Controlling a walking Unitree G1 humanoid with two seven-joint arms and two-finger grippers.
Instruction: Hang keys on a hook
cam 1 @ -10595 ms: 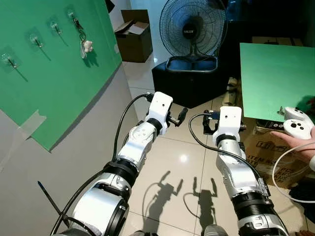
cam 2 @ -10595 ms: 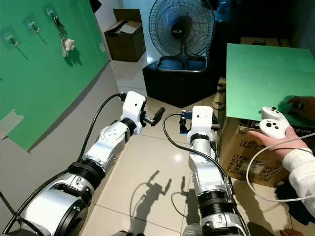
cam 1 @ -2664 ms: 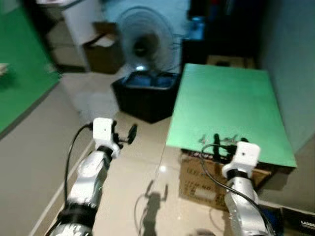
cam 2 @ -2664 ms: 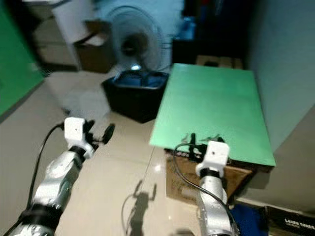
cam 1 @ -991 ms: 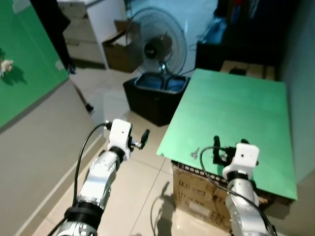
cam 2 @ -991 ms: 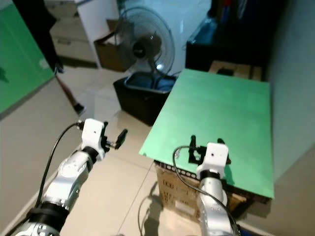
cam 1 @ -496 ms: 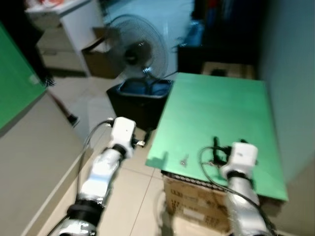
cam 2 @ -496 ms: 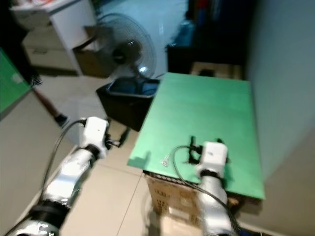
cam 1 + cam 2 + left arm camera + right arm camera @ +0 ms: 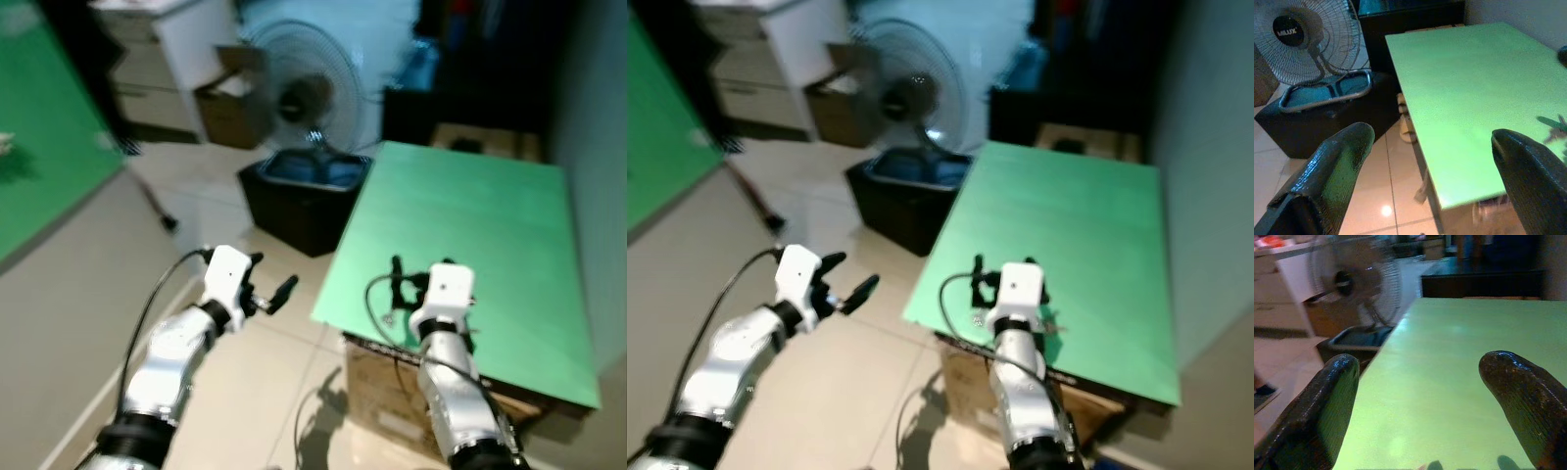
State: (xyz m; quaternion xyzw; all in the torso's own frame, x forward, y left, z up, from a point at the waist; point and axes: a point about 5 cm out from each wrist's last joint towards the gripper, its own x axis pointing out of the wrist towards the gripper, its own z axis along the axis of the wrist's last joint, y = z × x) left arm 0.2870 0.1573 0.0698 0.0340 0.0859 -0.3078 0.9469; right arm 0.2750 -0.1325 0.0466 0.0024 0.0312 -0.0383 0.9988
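One big green board (image 9: 470, 215) takes up the right half of the left eye view. It is flat and smooth, with straight edges, and it lies like a table top on a brown cardboard box (image 9: 387, 397). A green wall (image 9: 44, 147) runs down the upper left of the frame. At the top middle stands a round wire fan (image 9: 304, 98), set on a low black box (image 9: 299, 191) with a shiny rim. The floor is pale, glossy tile.

Next come the two silver arms. The left gripper (image 9: 272, 276) hangs over the floor in the lower middle of the frame, just off the board's left edge. Its two fat black fingers are spread wide with nothing between them. The right gripper (image 9: 409, 279) is over the board's near left corner, and its wrist view shows its fingers wide apart too, empty, with bare green between them.

Smallest of all are the keys (image 9: 388, 316), a little pale metal bunch lying on the board near that corner. They sit just below and left of the right gripper in the frame, so the right arm is much nearer (the left one would have to reach across). The picture is too blurry to tell which way the keys point.
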